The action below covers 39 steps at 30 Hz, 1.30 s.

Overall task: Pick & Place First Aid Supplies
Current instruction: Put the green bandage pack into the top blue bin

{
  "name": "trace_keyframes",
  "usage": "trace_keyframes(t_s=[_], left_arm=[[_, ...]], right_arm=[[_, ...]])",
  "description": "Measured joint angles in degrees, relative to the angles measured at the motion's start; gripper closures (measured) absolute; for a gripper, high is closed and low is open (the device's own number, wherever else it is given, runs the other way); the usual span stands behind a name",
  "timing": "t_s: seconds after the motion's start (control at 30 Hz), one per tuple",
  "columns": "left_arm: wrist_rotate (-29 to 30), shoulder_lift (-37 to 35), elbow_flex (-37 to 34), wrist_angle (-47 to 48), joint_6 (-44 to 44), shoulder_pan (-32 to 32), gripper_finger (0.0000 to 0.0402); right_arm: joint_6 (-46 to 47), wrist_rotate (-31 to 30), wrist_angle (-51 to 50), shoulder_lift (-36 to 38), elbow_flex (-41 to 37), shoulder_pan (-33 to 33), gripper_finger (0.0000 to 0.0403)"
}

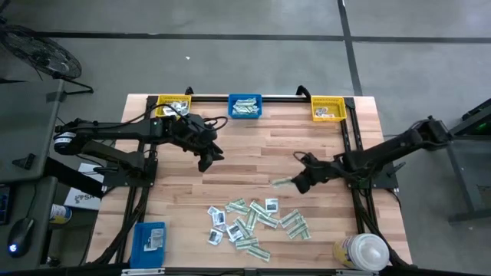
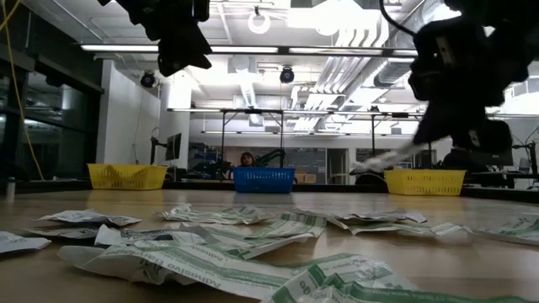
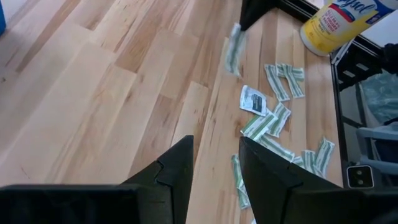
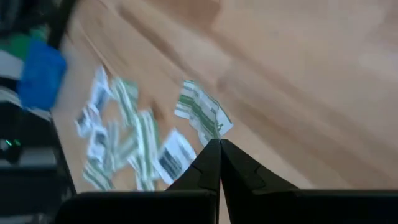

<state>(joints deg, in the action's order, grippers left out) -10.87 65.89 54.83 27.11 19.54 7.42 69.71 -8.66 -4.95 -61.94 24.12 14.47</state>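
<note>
Closest to the low camera lies a crumpled green-and-white strip packet (image 2: 210,269), its printing creased but partly readable as "Adhesive", at the front edge of the heap of first aid packets (image 1: 257,224) scattered on the near half of the wooden surface (image 1: 253,146). The right claw (image 1: 301,184) has its fingers pinched together on one green-and-white strip (image 1: 282,182), which sticks out sideways from the tips and hangs clear of the wood, just beyond the heap; I'd judge it is being carried toward the bins along the far edge, since the blue bin (image 1: 245,106) and the two yellow bins (image 1: 327,108) there already hold a few packets. The left claw (image 1: 207,159) hovers over bare wood nearer the far-left yellow bin (image 1: 173,106), fingers apart and holding nothing, probably waiting its turn. A white-capped yellow bottle (image 1: 362,251) stands at the near right corner; its label shows blue lettering ending in what looks like "sol", though I can't read it whole. A blue box (image 1: 149,241) sits at the near left corner.
</note>
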Motion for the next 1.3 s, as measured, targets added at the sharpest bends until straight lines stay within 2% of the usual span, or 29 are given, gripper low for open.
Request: trace_keyframes(t_s=[0.3,0.6,0.83,1.07,1.3], left_arm=[[1.5,0.0,0.0,-0.1,-3.4,0.1,0.0273],[4.0,0.0,0.0,-0.1,-7.6,0.1,0.0273],[4.1,-1.4,0.0,0.0,-12.3,0.1,0.0273],[6.3,-8.4,-1.1,1.8,-14.8,3.7,0.0273],[0.5,-17.0,-9.4,-2.1,-13.5,9.3,0.0273]], right_arm=[[-9.5,-2.2,4.6,5.0,2.1,-10.0,0.0403],[-24.4,6.1,1.9,-0.7,14.0,-27.0,0.0403],[-32.4,14.4,0.8,-13.1,25.1,-38.7,0.0403],[-36.8,19.5,-2.1,-30.2,41.1,-45.6,0.0403],[-38.3,23.1,-8.8,-45.1,56.0,-49.9,0.0403]])
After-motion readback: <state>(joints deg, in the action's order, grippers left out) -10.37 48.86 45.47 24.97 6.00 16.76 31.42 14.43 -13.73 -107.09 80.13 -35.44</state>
